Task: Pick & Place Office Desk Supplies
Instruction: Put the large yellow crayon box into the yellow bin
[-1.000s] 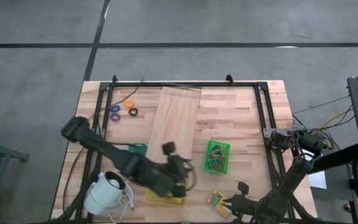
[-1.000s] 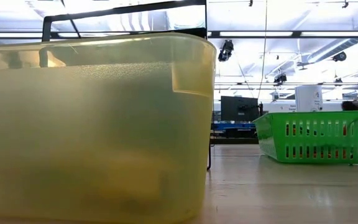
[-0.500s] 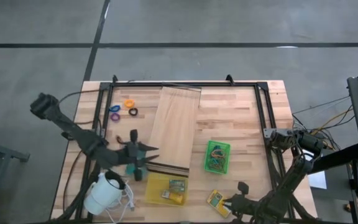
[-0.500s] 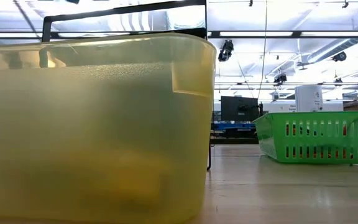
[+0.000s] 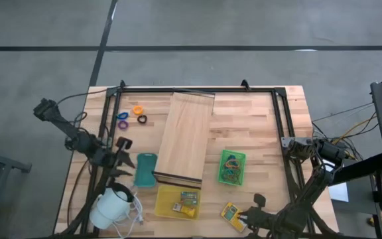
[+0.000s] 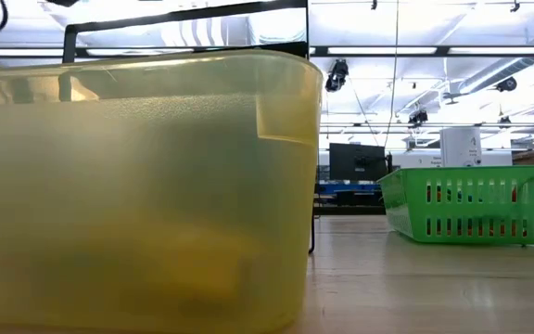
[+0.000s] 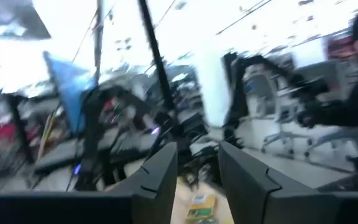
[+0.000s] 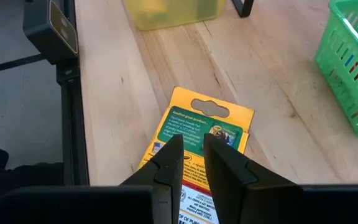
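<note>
In the lower right of the high view the right pincer point(image 5: 245, 216) hovers just over a yellow-green packet point(image 5: 229, 212) lying flat on the worktop point(image 5: 264, 133). Its wrist view shows the fingers point(image 8: 169, 163) set narrow, with nothing between them. The step in hand looks like the pick of this packet. The next move calls for coming down onto its near edge and closing on the thin card, then carrying it to the yellow bin point(image 5: 164, 202) just to the left, where two packets already lie. The packet's print has a green panel and red strip, and some words can be read.

Above it, the green basket point(image 5: 232, 167) holds rubber-band loops. At mid left the left pincer point(image 5: 121, 158) hangs moderately wide and empty beside a teal item point(image 5: 144, 169), and its likely next job is farther off. The orange ring point(image 5: 138, 111), purple ring point(image 5: 123, 116) and black ring point(image 5: 142, 119) lie loose at the upper left, beside the long wooden board point(image 5: 188, 136)
</note>
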You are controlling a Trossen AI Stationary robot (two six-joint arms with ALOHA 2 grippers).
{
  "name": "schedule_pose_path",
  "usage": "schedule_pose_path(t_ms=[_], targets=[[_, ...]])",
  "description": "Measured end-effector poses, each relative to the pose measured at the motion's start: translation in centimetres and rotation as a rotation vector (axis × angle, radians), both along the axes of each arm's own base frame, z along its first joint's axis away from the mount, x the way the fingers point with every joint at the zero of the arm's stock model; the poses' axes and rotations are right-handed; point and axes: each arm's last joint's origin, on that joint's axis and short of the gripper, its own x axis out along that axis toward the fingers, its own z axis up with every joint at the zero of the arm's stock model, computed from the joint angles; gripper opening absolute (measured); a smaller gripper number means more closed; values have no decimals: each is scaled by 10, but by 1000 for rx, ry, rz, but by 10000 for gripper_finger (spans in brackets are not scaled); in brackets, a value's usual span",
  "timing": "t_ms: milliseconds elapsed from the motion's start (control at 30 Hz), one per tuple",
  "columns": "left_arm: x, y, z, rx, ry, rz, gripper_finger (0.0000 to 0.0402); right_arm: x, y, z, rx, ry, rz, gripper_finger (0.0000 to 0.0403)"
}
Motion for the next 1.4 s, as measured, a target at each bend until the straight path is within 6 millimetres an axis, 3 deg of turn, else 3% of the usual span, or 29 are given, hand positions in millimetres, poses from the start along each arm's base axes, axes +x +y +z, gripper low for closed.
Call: schedule_pose_path(t_ms=[167,433,1400], targets=[[-14,11,-18,-39,-50,33,120,2,-3,0,-13,7,-17,63],[-21,19,-39,-78,-61,110,120,4,-5,0,-13,7,-23,63],[-18,17,-59,19,128,105,120,4,-4,0,-11,7,-18,63]])
